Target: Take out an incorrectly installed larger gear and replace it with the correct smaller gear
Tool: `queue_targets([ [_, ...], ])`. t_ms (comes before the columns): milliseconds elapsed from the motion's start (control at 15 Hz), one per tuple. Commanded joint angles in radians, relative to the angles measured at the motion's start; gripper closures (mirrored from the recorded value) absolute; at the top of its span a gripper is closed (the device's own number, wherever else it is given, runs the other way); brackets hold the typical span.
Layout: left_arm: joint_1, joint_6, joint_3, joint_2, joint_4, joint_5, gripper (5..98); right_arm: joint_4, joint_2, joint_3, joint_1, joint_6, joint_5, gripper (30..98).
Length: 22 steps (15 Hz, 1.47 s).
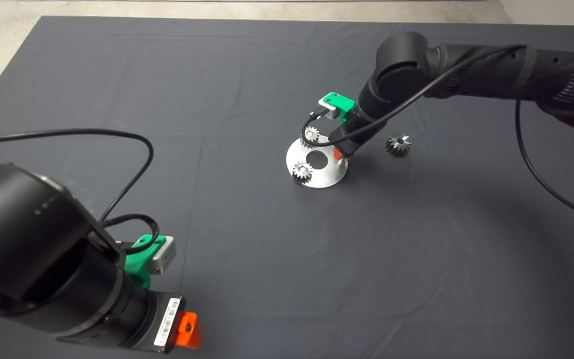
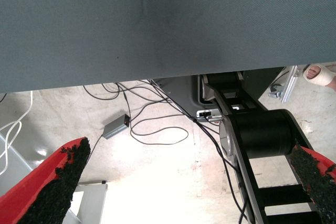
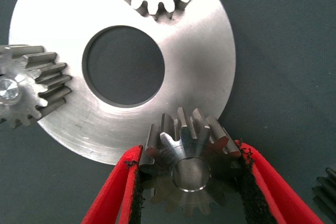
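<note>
Right gripper (image 3: 189,153), down at the round metal plate (image 1: 324,174) near the middle of the mat (image 1: 267,274): its two red fingers are closed in on the larger gear (image 3: 189,174), with a black pad touching the teeth on each flank. Reads as a pinch, not a hover.

Larger gear: sits on the plate rim, on the side facing the mat's right edge, overhanging the rim slightly. Axis upright, bore facing the wrist camera. The bore shows bright metal rather than a dark hole, possibly a pin; cannot confirm.

Two coarse-toothed gears (image 1: 311,133) (image 1: 302,172) sit at the plate's far and left rim, across the central hole from the gripped gear and not meshed with it.

Smaller gear (image 1: 397,144): loose on the mat, apart from the plate, towards the mat's right edge. It also shows at the margin of the right wrist view (image 3: 326,192).

Key relation: the replacement lies on the same side as the working arm, just past the gear now held. Judgement: draw the larger gear straight up along its axis, since tilting could bind it. The right arm is by far the nearer for the swap.

Left gripper (image 2: 191,153): parked at the mat's near left corner, fingers spread wide, holding nothing. Floor and cables lie beyond.
</note>
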Motion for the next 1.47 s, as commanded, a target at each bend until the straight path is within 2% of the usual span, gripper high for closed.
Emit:
queue_targets([
  [0,-0.006,-0.008,0.017,-0.004,-0.022,0.012,5.4,-0.031,-0.003,0.012,0.025,0.000,0.002,88.2],
  [1067,-0.006,-0.009,0.017,-0.004,-0.024,0.012,5.4,-0.031,-0.016,0.014,0.020,0.003,0.008,88.1],
  [1200,-0.006,-0.009,0.017,-0.004,-0.024,0.012,5.4,-0.031,-0.016,0.015,0.019,0.006,0.030,88.1],
  [1400,-0.006,-0.009,0.017,-0.004,-0.024,0.012,5.4,-0.031,-0.014,0.015,0.017,0.006,0.034,88.1],
])
